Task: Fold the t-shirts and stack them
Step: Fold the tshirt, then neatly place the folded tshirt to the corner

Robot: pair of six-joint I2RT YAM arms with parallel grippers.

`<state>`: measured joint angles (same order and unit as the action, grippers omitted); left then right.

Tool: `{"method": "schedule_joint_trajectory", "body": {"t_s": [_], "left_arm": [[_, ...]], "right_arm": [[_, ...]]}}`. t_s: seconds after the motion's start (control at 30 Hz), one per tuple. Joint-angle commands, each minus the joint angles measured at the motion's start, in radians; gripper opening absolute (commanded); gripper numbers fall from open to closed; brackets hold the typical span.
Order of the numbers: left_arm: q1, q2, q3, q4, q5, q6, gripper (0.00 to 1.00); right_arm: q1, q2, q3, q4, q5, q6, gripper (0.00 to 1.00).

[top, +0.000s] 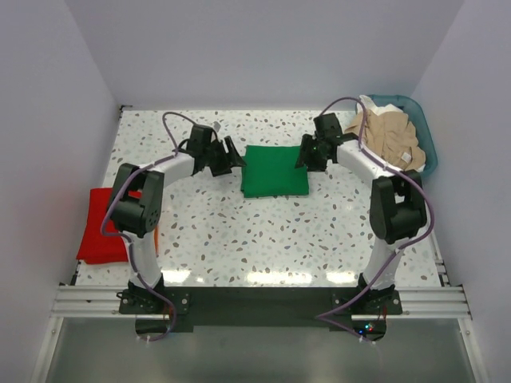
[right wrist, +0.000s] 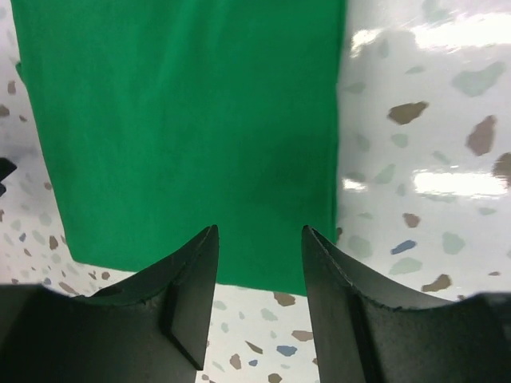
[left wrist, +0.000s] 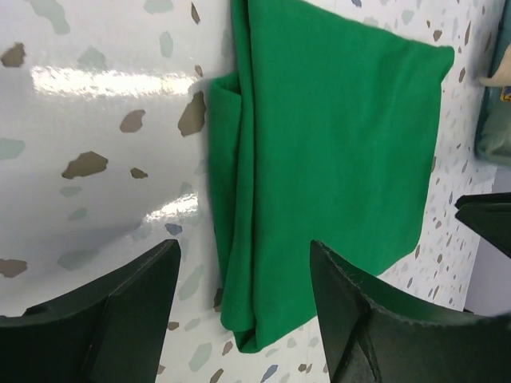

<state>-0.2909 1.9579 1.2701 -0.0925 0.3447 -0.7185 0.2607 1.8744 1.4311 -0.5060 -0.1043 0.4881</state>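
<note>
- Speckled terrazzo table (top: 223,231), walled in white on three sides: a green t-shirt (top: 275,170) lies folded into a neat rectangle at its centre, between the two arms.
- Just beside the shirt's left edge hangs the left gripper (top: 231,155), and just beside its right edge the right gripper (top: 307,152). Both wrist views show the jaws apart and holding nothing, with the cloth flat on the table beneath them.
- At the table's left edge, well apart, a red t-shirt (top: 108,226) lies folded. Beige t-shirts (top: 387,136) sit heaped and unfolded in a teal basket (top: 429,140) at the far right.
- By the look of it, the green shirt's folding is done and stacking is the step in hand.
- The next move likely calls for both grippers to close on the folded shirt's side edges, catching every layer, and carry it across onto the red one. The layered left edge, seen in the left wrist view, could slip open on the way.
</note>
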Motion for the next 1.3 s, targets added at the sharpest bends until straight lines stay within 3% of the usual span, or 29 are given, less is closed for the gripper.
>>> {"method": "schedule_joint_trajectory", "body": {"t_s": [0.0, 0.27, 0.7, 0.8, 0.93, 0.97, 1.03, 1.27], "left_arm": [[-0.017, -0.008, -0.023, 0.114, 0.045, -0.007, 0.72], [-0.044, 0.064, 0.014, 0.094, 0.013, -0.001, 0.7], [-0.103, 0.134, 0.058, 0.005, -0.09, 0.007, 0.56], [-0.131, 0.144, 0.071, -0.006, -0.113, -0.018, 0.48], [-0.159, 0.13, 0.092, -0.033, -0.168, -0.079, 0.27], [-0.159, 0.124, 0.094, -0.041, -0.174, -0.094, 0.12], [-0.157, 0.092, 0.095, -0.067, -0.211, -0.139, 0.0], [-0.113, -0.065, 0.092, -0.205, -0.342, -0.266, 0.0]], "right_arm": [[0.04, 0.006, -0.017, 0.035, 0.086, -0.026, 0.49], [0.04, 0.1, -0.034, -0.002, 0.101, -0.025, 0.45], [0.037, 0.068, -0.041, -0.028, 0.084, -0.029, 0.42], [0.035, 0.014, -0.038, -0.034, 0.054, -0.023, 0.43], [0.037, -0.073, -0.055, -0.026, 0.003, -0.002, 0.43], [0.035, -0.121, -0.064, -0.017, -0.014, 0.013, 0.43], [0.038, -0.168, -0.112, 0.0, -0.031, 0.026, 0.43], [0.043, -0.354, -0.267, 0.058, -0.09, 0.05, 0.43]]}}
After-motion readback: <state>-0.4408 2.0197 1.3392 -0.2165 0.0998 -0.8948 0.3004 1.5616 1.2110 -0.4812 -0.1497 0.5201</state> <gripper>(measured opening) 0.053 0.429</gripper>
